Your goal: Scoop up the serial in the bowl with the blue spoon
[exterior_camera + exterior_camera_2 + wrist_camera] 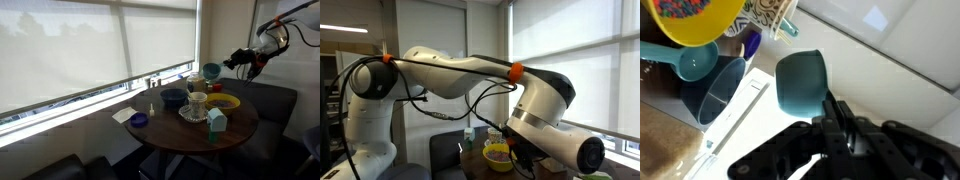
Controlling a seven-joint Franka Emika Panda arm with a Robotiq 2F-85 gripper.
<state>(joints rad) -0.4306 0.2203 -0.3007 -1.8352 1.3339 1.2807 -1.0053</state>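
The wide yellow bowl (224, 101) stands on the round table and holds colourful cereal. It also shows in an exterior view (497, 153) and at the top left of the wrist view (710, 30). My gripper (245, 60) hangs in the air above and beyond the bowl. It is shut on the handle of the blue spoon (211, 71), whose round scoop points towards the table. In the wrist view the fingers (830, 122) clamp the handle just behind the scoop (798, 80). The scoop looks empty and is apart from the bowl.
On the dark round table (190, 132) stand a white mug (197, 103) on a plate, a dark blue bowl (173, 97), a small blue dish (139, 120) and a teal carton (216, 122). A window with a blind runs behind. The robot's arm (470, 75) fills one exterior view.
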